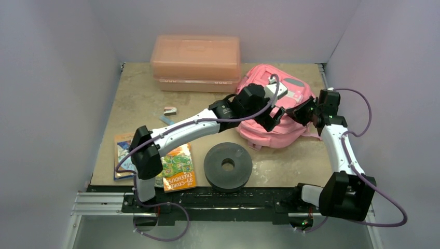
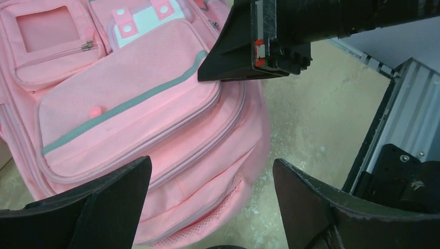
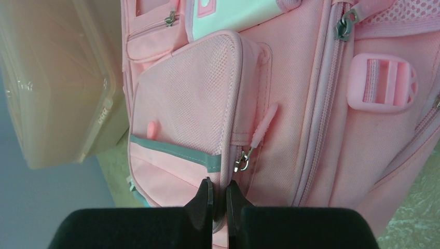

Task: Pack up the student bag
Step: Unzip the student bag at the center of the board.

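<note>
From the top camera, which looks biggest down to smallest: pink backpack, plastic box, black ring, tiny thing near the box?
1. plastic box and student bag: look about alike; the bag is partly covered.
2. black ring.
3. tiny thing, clearly smallest.

My black left claw gapes wide; my black right claw pinches the bright-pink fabric student bag at its pocket seam

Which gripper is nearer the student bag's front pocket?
Right. The right gripper is shut on the edge of the front pocket; the left gripper hangs open over the student bag, farther from that pocket.
</note>
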